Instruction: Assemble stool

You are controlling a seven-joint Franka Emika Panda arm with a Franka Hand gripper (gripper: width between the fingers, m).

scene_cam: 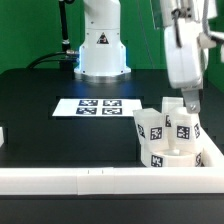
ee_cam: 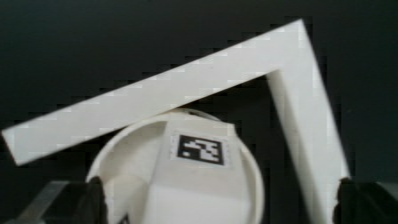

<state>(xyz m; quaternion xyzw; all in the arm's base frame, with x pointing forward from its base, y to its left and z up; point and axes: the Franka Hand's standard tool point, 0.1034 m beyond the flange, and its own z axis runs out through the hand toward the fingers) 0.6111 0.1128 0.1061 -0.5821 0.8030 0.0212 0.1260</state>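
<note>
table [scene_cam: 40, 110]: black top, takes up most of the exterior view
arm [scene_cam: 178, 45]: white, comes down from the top at the exterior view's right, ends over the stool
robot base [scene_cam: 102, 45]: white, at the far edge of the table, triangle mark on its front
border bars [scene_cam: 60, 178]: long white bar along the near table edge, a second one runs back along the exterior view's right; in the wrist view they meet in a corner [ee_cam: 294, 45]
marker board [scene_cam: 98, 106]: thin flat white sheet with several black square tags, flat on the table mid-scene, well apart from the stool
stool [scene_cam: 168, 140]: sits in the corner of the border bars at the exterior view's right, close to both, contact cannot be confirmed
seat [scene_cam: 172, 156]: white round disc, lies low on the table under the legs; in the wrist view its rounded white face [ee_cam: 151, 165] fills the corner
legs [scene_cam: 152, 128]: three short white blocks, upright on the seat, black-and-white tags on their sides; one tag faces the wrist camera [ee_cam: 199, 150]
claw [scene_cam: 190, 104]: right over the leg on the exterior view's right, tips at its top; fingers [ee_cam: 93, 198] show as dark blurs on either side of the seat, spread apart, gripping nothing visible
</note>
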